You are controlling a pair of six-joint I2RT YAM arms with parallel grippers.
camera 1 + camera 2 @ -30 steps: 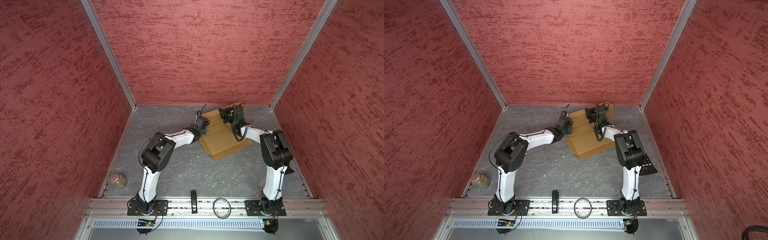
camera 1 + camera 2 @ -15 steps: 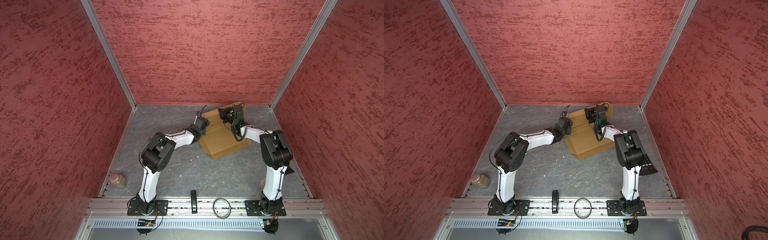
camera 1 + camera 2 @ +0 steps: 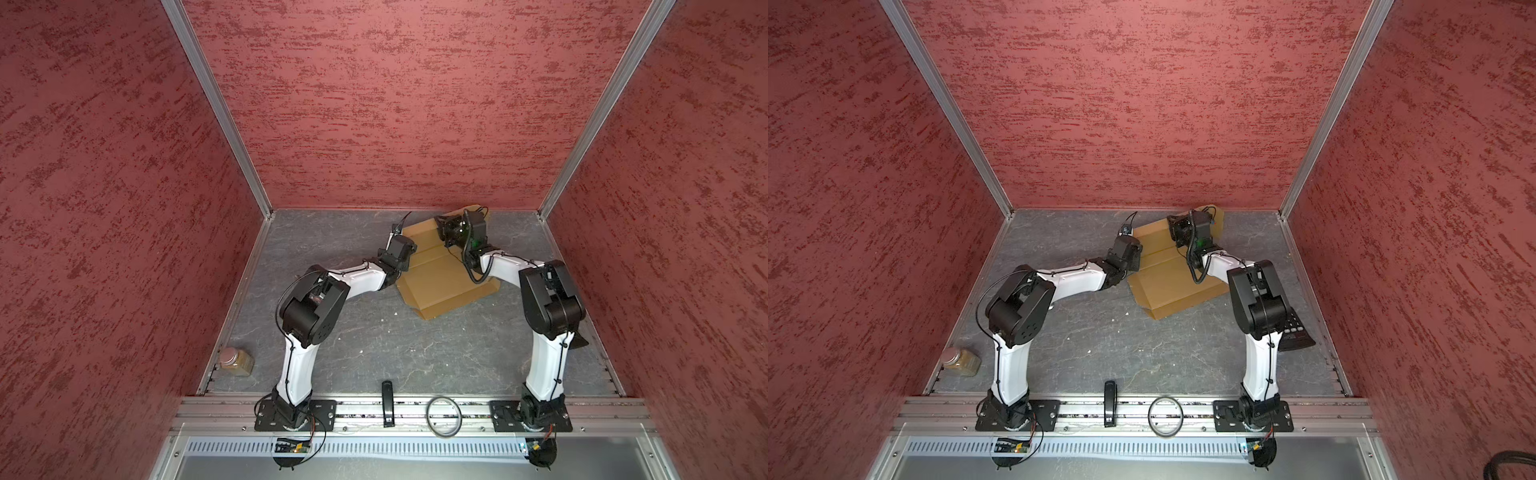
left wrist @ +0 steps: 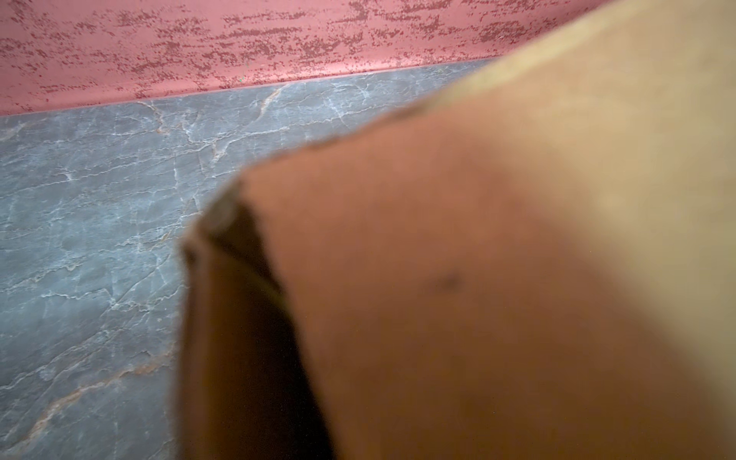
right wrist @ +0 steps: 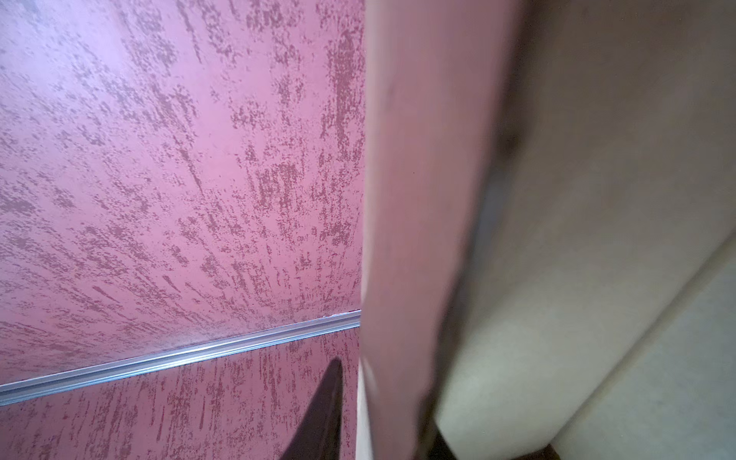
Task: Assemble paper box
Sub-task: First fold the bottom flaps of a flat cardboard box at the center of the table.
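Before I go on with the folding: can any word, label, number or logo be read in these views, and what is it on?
No text is readable in any view.
Paper box: plain brown card, no print visible.
Black keypad-like device beside the right arm: small light marks, too small to read.
Jar at the table's edge: no legible label.

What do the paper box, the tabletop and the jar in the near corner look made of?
The paper box: plain tan cardboard, matte, with pressed creases and cut flap edges. The tabletop: grey with pale marble-like veins; stone or printed laminate, cannot tell. The jar: clear glass or plastic, brownish contents showing through, pale lid.
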